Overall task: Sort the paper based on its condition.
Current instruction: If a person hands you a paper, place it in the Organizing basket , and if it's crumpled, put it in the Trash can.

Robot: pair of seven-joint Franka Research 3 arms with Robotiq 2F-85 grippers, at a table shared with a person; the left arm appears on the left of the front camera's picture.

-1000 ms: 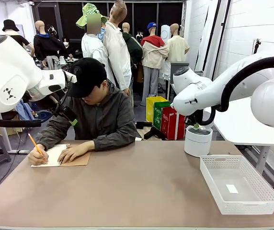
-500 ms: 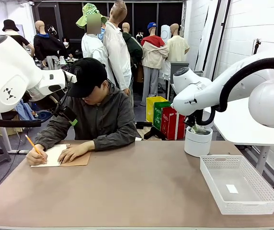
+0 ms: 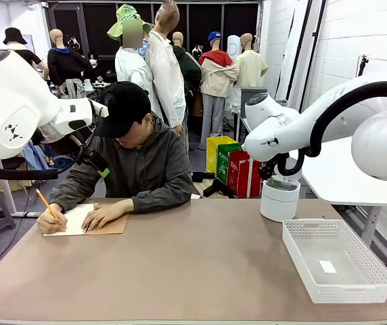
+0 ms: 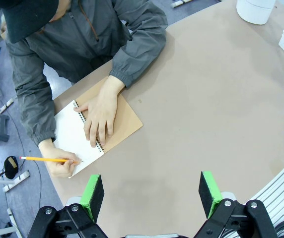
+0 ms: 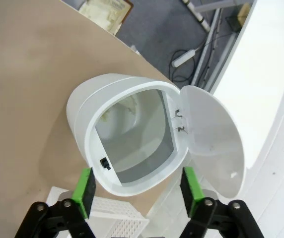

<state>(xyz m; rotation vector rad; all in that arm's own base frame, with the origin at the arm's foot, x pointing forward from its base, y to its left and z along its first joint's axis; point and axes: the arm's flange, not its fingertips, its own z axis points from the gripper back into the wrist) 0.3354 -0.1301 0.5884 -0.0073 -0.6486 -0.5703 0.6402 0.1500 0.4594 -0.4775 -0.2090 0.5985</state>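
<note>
The paper (image 4: 68, 134) lies on the spiral notebook (image 4: 127, 119), under the person's hands (image 4: 101, 119). The left gripper (image 4: 151, 191) is wide open and empty above the table (image 4: 206, 99); the right gripper (image 5: 137, 191), also wide and empty, hangs over the open white bin (image 5: 80, 119).

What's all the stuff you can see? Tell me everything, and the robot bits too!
table: one, brown, under everything
notebook: one, brown cover, far left part of the table
paper: one, white page, open in the notebook
pencil: one, orange, tip on the paper
bin: one, white, lid open, far right part of the table
basket: one, white, near right corner
label: one, small, white, inside the basket
person's hands: two, one flat on the notebook, one holding the pencil
left gripper: one, black with green pads, open, above the table
right gripper: one, same colours, open, above the bin
</note>
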